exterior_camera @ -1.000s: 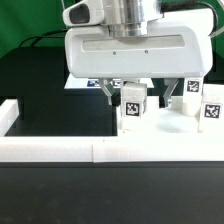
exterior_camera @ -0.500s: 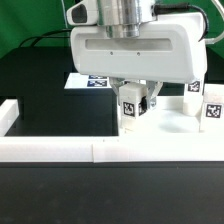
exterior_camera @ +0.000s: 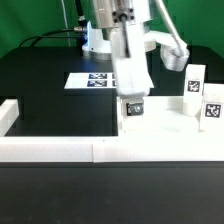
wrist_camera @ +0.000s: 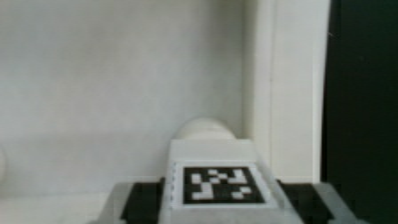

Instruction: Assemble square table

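Square table leg [exterior_camera: 133, 108] is sitting clamped in the pincer [exterior_camera: 133, 103], standing upright on the white tabletop slab [exterior_camera: 165, 130]; two more tagged legs [exterior_camera: 195, 76] are standing beyond it, and the marker board [exterior_camera: 92, 80] is lying on the black counter [exterior_camera: 45, 85].

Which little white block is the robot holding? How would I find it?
Start at the long low white border wall along the front of the black table. Follow it toward the exterior view's right until you are under the robot's gripper. The small white tagged block leg there is the one: it is pinched in the gripper, while two other tagged legs stand free further right.
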Motion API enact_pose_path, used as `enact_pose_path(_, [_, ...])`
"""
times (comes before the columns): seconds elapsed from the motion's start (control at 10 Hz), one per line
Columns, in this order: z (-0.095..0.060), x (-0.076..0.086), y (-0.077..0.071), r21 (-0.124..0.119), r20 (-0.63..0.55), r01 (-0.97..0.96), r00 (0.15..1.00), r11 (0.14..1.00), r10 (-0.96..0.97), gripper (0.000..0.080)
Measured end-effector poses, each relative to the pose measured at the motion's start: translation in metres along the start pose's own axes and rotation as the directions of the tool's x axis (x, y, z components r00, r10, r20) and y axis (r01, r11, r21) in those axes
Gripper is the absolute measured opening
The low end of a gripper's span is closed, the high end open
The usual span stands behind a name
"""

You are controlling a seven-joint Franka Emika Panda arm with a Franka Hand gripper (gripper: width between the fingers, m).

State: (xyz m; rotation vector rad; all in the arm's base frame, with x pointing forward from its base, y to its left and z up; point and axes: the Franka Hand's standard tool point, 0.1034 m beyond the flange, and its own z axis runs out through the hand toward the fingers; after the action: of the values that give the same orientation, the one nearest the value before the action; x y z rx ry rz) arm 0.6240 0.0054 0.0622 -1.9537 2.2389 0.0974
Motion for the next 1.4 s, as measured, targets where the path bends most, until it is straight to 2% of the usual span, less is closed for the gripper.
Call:
enact_pose_path(0.2, [0.0001,0.0002,0.0001,0.001,-0.002,-0.060,0.998,0.998,0.060,0.0288])
enact_pose_path(0.3, [0.0001,0.0004,0.0000,0.001,-0.003,-0.033,0.999,0.999,0.033,0.0371])
enact_pose_path(0.4, [-0.0001,-0.0001,-0.0003,0.002,-0.004,-0.023,1.000,1.000,0.023,0.0506])
enact_pose_path(0.5, [-0.0014,-0.0021,-0.0036,0.024,-0.015,0.157,0.988,0.987,-0.157,0.0506])
enact_pose_path(0.6, [-0.0014,-0.0041,-0.0034,0.048,-0.041,0.378,0.925,0.924,-0.377,0.0617])
enact_pose_path(0.7, [0.0007,-0.0080,0.0016,0.040,-0.046,0.537,0.843,0.843,-0.535,0.0643])
enact_pose_path(0.9, [0.0004,-0.0050,0.0003,0.035,-0.053,0.596,0.802,0.802,-0.594,0.0648])
enact_pose_path(1.1, [0.0005,-0.0043,0.0003,0.025,-0.058,0.715,0.698,0.698,-0.713,0.0649])
enact_pose_path(1.2, [-0.0001,-0.0024,0.0005,-0.014,-0.056,0.875,0.482,0.483,-0.874,0.0649])
enact_pose_path(1.3, [0.0003,-0.0005,0.0021,-0.020,-0.030,0.915,0.402,0.403,-0.915,0.0649])
enact_pose_path(1.4, [0.0003,0.0002,0.0014,-0.019,-0.036,0.896,0.442,0.443,-0.896,0.0649])
